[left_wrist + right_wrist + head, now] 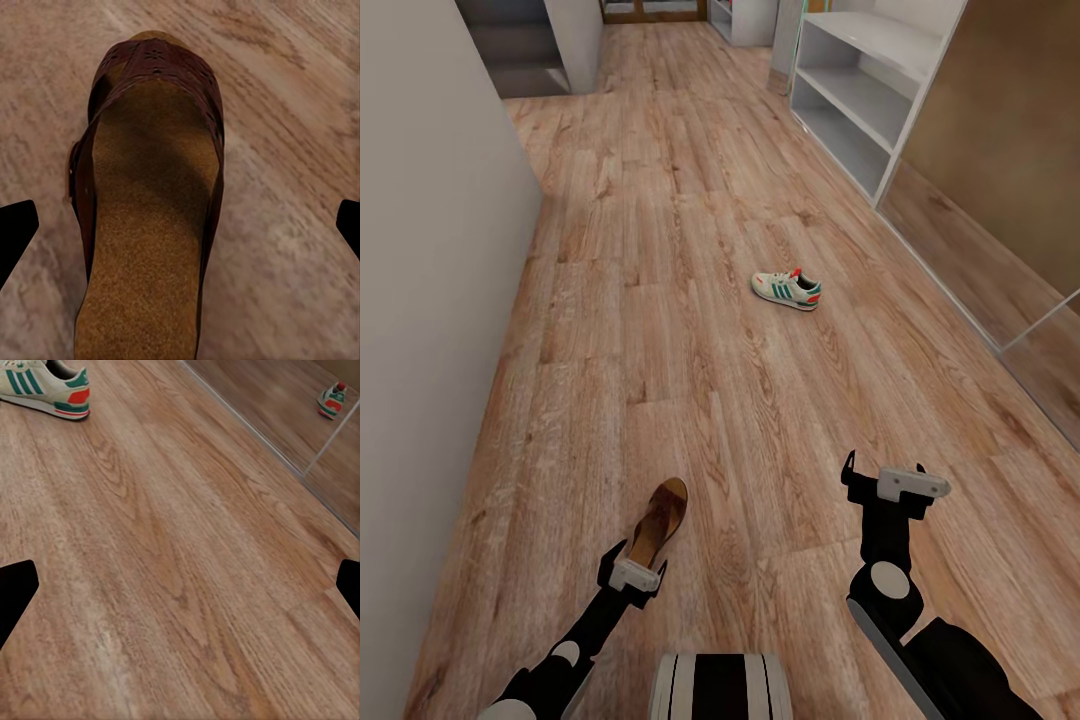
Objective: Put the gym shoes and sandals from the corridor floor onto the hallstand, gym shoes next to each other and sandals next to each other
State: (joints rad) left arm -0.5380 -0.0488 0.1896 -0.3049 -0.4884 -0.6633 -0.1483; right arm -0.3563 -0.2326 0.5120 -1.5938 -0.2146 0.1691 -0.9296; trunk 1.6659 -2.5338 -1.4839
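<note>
A: Dark leather under the left gripper (632,572) — that is one sandal (658,520) lying on the corridor floor (690,330), near the robot and left of centre. In the left wrist view the fingertips (16,232) stand wide at either edge with the sandal (150,202) between them, nothing touching it, so the jaws are spread.

B: And the right gripper (895,482)?

A: It hovers over bare planks at the near right. Its tips (16,594) are also wide apart in the right wrist view, holding nothing.

B: So which step is this?

A: I judge it the approach to the first pick, the sandal. The next move calls for lowering the left gripper until the fingers straddle the sole across its width, then closing on it; the sole looks narrow enough, so the spread leaves ample spare.

B: How many of each can you count?

A: One sandal and one gym shoe (787,289), the shoe lying farther off, right of centre, well apart from the sandal. A shoe-like shape also shows in the glossy panel (285,405) at the right, which I take for a reflection. The hallstand (860,90) stands far right against the wall, its shelves bare where visible, so nothing is placed yet
</note>
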